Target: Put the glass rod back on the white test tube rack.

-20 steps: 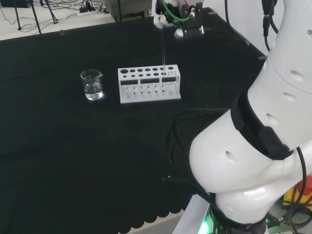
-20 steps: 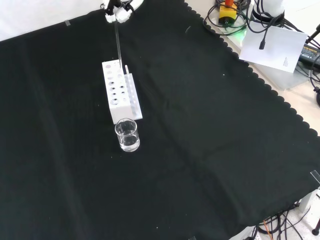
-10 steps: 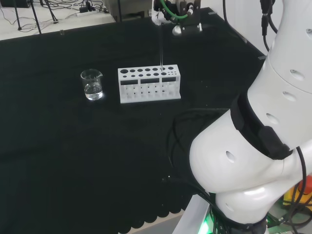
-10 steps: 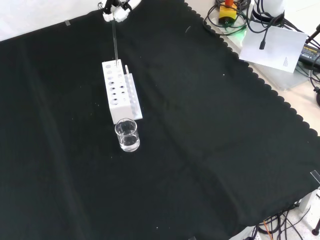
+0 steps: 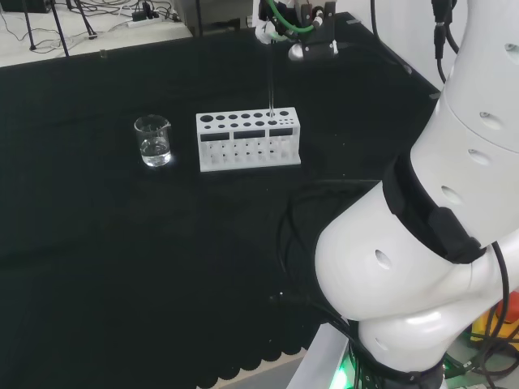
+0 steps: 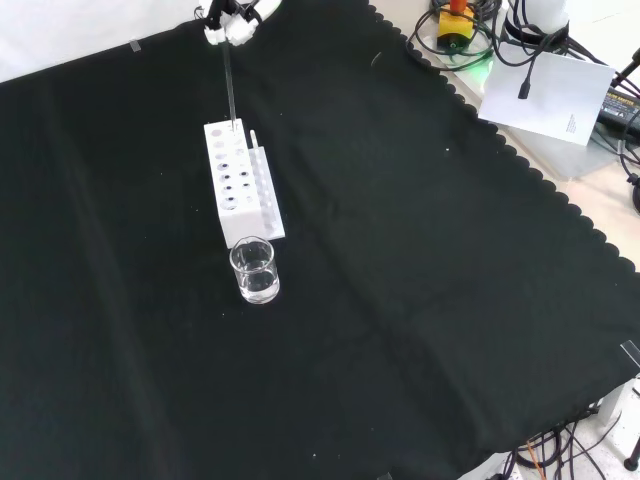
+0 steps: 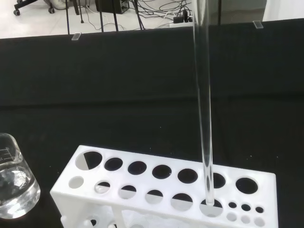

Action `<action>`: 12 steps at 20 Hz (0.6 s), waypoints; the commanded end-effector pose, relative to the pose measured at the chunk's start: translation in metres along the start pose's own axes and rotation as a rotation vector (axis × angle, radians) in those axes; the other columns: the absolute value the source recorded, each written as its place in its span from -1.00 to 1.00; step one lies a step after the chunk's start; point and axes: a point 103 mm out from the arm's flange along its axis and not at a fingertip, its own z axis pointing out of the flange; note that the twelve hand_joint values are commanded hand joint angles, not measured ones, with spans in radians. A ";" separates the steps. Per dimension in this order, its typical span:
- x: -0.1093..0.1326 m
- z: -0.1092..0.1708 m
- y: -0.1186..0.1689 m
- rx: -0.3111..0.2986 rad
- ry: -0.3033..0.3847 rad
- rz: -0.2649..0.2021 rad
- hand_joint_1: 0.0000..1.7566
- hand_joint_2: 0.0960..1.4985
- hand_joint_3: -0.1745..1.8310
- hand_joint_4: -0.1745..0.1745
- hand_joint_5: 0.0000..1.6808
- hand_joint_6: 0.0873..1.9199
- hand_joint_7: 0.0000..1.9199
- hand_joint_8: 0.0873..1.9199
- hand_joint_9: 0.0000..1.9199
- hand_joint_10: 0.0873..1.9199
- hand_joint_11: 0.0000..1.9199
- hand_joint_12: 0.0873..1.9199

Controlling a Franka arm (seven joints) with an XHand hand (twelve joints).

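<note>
- Bench cloth (image 6: 420, 300): black, spread wide under everything, with plenty of bare room on all sides of the ware; its scalloped edge lies well away from the work.
- Arm links (image 5: 422, 243): the big white shapes at the right of the head view, standing clear of the rack.
- White test tube rack (image 5: 248, 139): a long block with two rows of large holes and a few small ones at one end. In the head view it sits mid-cloth, and in the front view it runs lengthwise toward the camera.
- Beaker (image 5: 152, 141): clear glass holding some clear liquid, just beside the rack's end farthest from the hand and apart from it, so it should not hinder the rod.
- Hand (image 6: 232, 20): at the top edge of the front view, above the rack's far end, fingers closed around the top of the glass rod.
- Glass rod (image 7: 203, 109): held close to upright, its lower tip at a large hole near the small-hole end of the rack. The wrist view suggests the tip is at or just within the hole's mouth, though how deep I cannot tell.
- Step, as I judge it: insertion. The next move calls for a straight descent keeping the rod vertical so it clears the hole's rim, then letting go.
</note>
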 end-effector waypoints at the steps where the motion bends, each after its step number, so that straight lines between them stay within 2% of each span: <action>1: -0.001 0.008 0.000 0.013 0.017 0.012 0.46 0.44 -0.83 -1.00 0.22 -0.40 0.07 0.27 0.62 -0.11 0.64 -0.20; 7: 0.004 0.022 0.000 0.033 0.018 0.009 0.46 0.44 -0.83 -1.00 0.22 -0.40 0.07 0.27 0.62 -0.11 0.64 -0.20; 12: -0.006 0.037 0.002 0.053 0.022 0.027 0.46 0.44 -0.83 -1.00 0.22 -0.41 0.07 0.27 0.62 -0.11 0.64 -0.20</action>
